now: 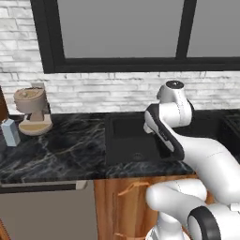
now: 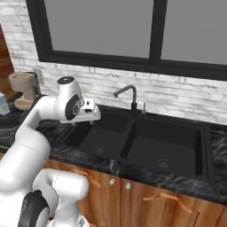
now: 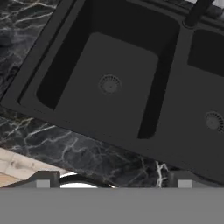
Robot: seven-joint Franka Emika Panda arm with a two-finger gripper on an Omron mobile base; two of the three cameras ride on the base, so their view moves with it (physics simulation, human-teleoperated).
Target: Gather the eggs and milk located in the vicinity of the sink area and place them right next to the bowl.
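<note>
**Hand held wide above the sink's left basin**

Nearest to us in the hand view rise our two dark finger tips [image 3: 42, 180], set far apart with nothing between them, so our gripper [image 3: 113, 181] is spread wide and bare. Just past them runs a strip of black marble counter [image 3: 65, 146], and beyond that the sink [image 3: 109, 83] with its left basin under us, a round metal drain in its floor. We see the second basin with its own drain to the right in that view, and the foot of the dark faucet [image 3: 195, 13] at the top edge.

From the right base view we find our arm bent over the counter's front edge, the wrist reaching toward the left basin of the sink [image 2: 146, 137], with the curved faucet [image 2: 126, 95] behind the divider.

From the left base view we spot the milk [image 1: 10, 132], a small pale blue carton standing upright on the counter at the far left, well apart from the sink and from our hand. Near it, toward the wall, stands a beige coffee machine [image 1: 32, 110]
</note>
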